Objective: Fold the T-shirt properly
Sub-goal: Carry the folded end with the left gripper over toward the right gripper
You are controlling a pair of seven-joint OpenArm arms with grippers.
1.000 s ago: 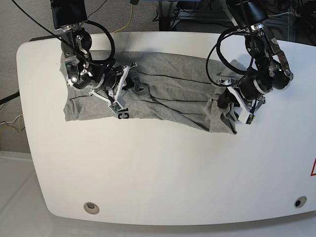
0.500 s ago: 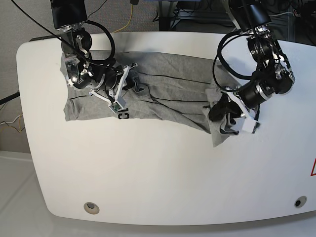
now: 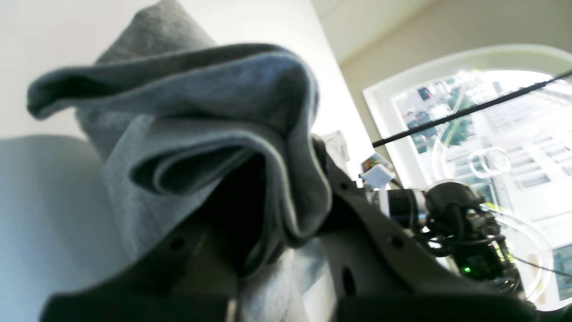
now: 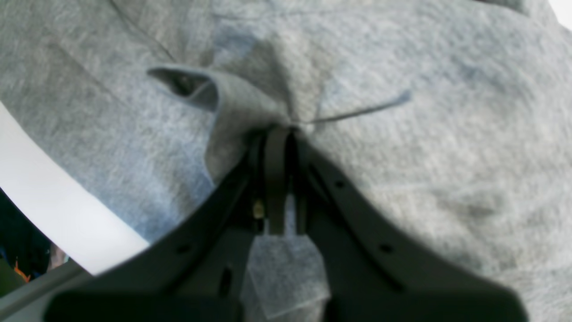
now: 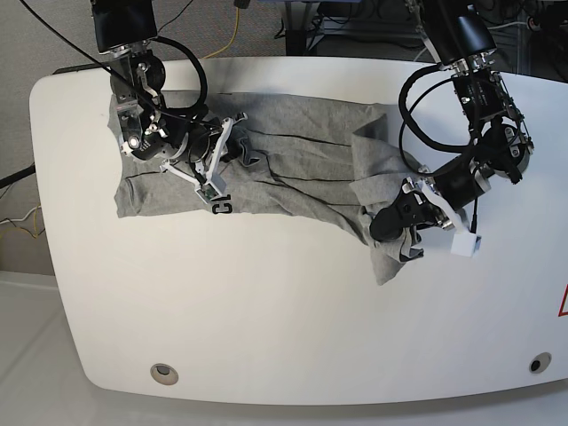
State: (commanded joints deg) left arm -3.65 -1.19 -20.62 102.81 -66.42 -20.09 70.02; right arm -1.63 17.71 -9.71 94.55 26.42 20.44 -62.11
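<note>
You will find the T-shirt (image 5: 293,169) spread across the upper half of the white table (image 5: 266,311) in the base view, wrinkled, running from upper left to centre right. A patch of black print (image 5: 220,206) shows at its lower edge, left of centre.

Your right gripper (image 5: 213,169), at upper left of the base view, is closed flat on a pinch of cloth; in its wrist view the jaws meet at frame centre with the shirt (image 4: 402,134) gathered into creases around them.

Your left gripper (image 5: 404,222), at centre right, holds the shirt's right end. A flap hangs from it towards the table. In its wrist view, folded cloth (image 3: 214,134) is bunched between the jaws, filling the gap.
</note>
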